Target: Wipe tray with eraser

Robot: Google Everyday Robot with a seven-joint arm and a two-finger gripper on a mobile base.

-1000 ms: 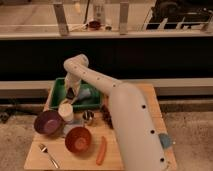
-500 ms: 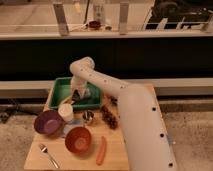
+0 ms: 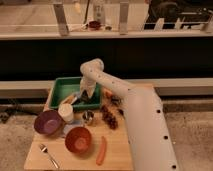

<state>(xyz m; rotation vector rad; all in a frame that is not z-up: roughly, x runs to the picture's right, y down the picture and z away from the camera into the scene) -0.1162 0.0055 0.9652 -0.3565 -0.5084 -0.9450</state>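
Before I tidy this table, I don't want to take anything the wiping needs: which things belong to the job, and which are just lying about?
For the job: green tray; hand, down inside the tray; eraser, hidden from me there.
Lying about: purple bowl; orange bowl; white cup; fork; long orange piece.

My end effector (image 3: 86,96) hangs low inside the green tray (image 3: 61,89), toward its 4 o'clock corner.

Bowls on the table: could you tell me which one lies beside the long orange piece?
The orange bowl, front centre; the purple bowl sits farther left. The pincer is down in the green tray.
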